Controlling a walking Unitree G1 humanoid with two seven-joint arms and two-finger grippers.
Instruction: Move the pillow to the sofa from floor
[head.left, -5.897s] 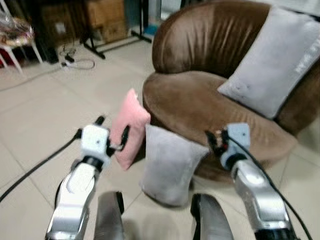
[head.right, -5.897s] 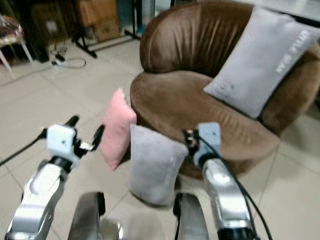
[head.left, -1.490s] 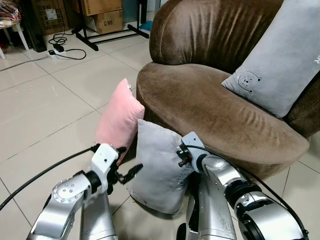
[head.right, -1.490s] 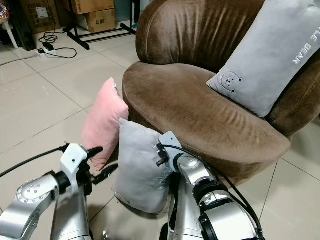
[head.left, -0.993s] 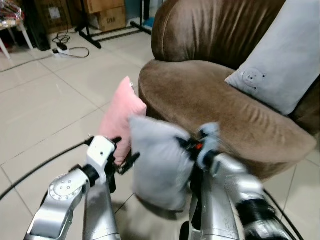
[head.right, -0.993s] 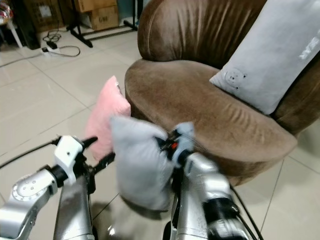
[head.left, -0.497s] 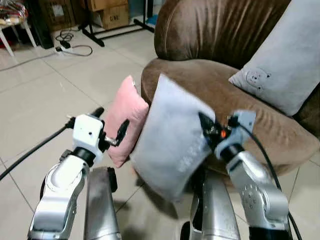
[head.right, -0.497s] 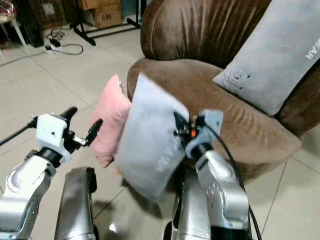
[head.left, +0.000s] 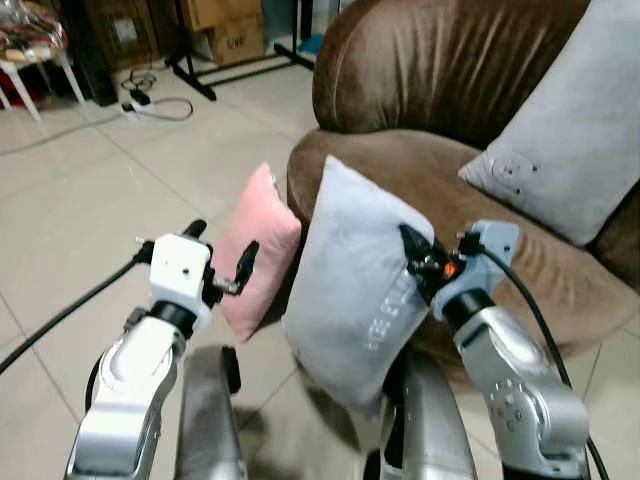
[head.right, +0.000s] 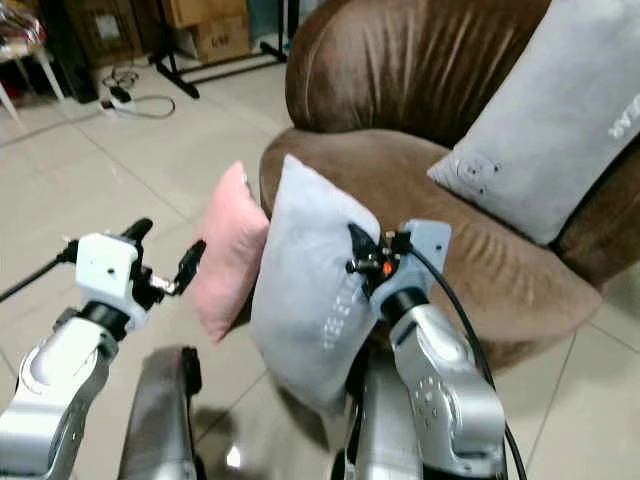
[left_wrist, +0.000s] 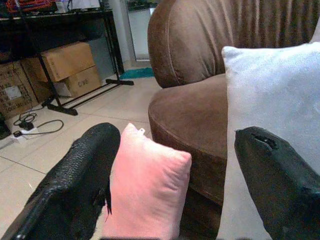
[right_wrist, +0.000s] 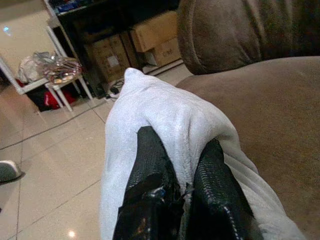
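The right gripper (right_wrist: 182, 187) pinches the grey pillow's (head.left: 355, 280) edge, holding it off the floor mid-carry, the sofa (head.left: 520, 250) seat just beyond it; next, swing forward and release, while the left gripper (head.left: 222, 255) hangs wide, empty.

The lifted pillow (head.left: 355, 290) is pale grey with faint white lettering on its face. A plain pink pillow (head.left: 255, 250) stands beside it. The sofa (head.left: 420, 80) is brown velvet, carrying another grey pillow (head.left: 560, 150) with a small bear face. The floor (head.left: 70, 210) is beige tile. Both arms are silver; the right claw (right_wrist: 182, 172) has black fingers.
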